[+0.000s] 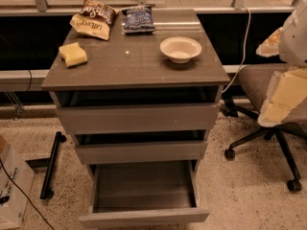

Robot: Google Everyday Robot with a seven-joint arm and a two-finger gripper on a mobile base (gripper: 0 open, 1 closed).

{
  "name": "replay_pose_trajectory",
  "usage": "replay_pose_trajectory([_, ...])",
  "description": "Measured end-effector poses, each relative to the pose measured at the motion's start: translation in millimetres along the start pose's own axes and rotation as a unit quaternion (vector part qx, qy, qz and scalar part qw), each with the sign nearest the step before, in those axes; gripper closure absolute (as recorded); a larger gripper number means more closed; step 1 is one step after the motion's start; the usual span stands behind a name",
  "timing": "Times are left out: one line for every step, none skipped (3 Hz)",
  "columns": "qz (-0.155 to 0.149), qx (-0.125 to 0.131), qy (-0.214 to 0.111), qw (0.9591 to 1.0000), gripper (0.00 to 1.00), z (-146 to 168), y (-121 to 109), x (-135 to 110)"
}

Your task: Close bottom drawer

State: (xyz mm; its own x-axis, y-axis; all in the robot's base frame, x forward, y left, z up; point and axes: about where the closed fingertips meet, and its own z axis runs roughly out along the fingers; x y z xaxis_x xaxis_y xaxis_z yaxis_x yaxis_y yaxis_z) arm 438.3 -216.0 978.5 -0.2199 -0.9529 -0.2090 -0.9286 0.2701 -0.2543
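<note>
Speckled floor [240,195] lies under the cabinet [134,78], whose bottom drawer [144,190] stands pulled far out, so its flat front needs our push. Our arm [288,92] hangs at the right edge above the chair [256,83], well apart; the jaws are open.

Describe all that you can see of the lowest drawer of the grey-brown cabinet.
The grey-brown bottom drawer is pulled far out toward the camera, below the middle drawer front. It is a shallow, level box with thin side walls, a flat floor and a plain handleless front, and it looks like matte laminate. Nothing shows inside. The robot's cream-coloured gripper hangs at the right edge, by the grey office chair, apart from the drawer.
</note>
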Motion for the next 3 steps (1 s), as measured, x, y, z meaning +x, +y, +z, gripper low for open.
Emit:
replay_pose_trajectory([0.010, -0.009, 0.002, 0.9999, 0.39, 19, 4, 4])
replay_pose_trajectory([0.016, -0.022, 0.001, 0.9996, 0.62, 47, 9, 11])
replay_pose_trajectory([0.024, -0.036, -0.004, 0.9991, 0.85, 82, 17, 22])
